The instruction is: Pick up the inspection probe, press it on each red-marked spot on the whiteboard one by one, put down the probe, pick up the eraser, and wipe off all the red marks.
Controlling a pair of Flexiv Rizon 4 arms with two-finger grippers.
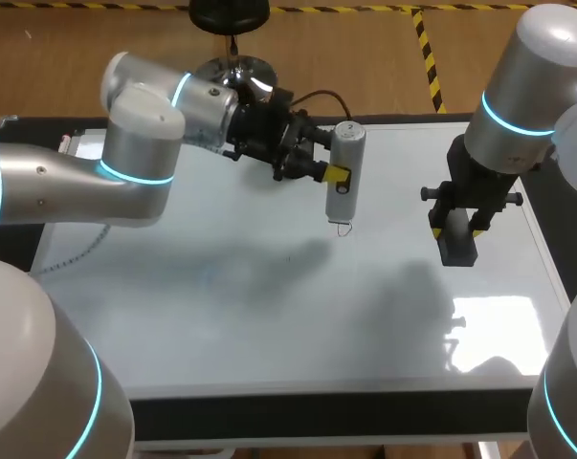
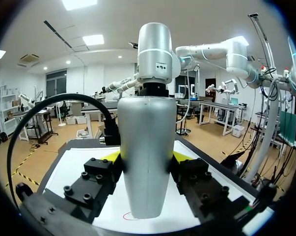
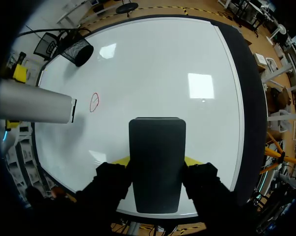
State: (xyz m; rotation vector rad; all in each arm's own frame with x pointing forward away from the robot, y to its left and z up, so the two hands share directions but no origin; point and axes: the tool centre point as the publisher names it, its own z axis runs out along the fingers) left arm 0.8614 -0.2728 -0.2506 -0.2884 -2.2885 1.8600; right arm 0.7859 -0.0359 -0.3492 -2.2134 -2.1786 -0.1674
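Note:
My left gripper point(image 1: 322, 164) is shut on the silver inspection probe point(image 1: 345, 170), which hangs tip down over the whiteboard point(image 1: 269, 306). Its tip is close to a small red circle point(image 1: 341, 228) drawn on the board. From the left wrist, the probe point(image 2: 147, 147) fills the gap between the yellow fingertips, with the red circle point(image 2: 130, 216) just under its end. My right gripper point(image 1: 457, 228) is shut on the black eraser point(image 1: 457, 249) over the board's right part. The right wrist view shows the eraser point(image 3: 156, 162) above bare board, with the probe point(image 3: 35, 103) and red circle point(image 3: 94, 102) off to one side.
A dark round stand base point(image 1: 233, 69) sits at the board's far edge behind my left wrist. A black cable point(image 1: 317, 96) loops from the left gripper. The board's black frame point(image 1: 317, 416) runs along the near edge, and a white cord point(image 1: 68, 253) lies at its left.

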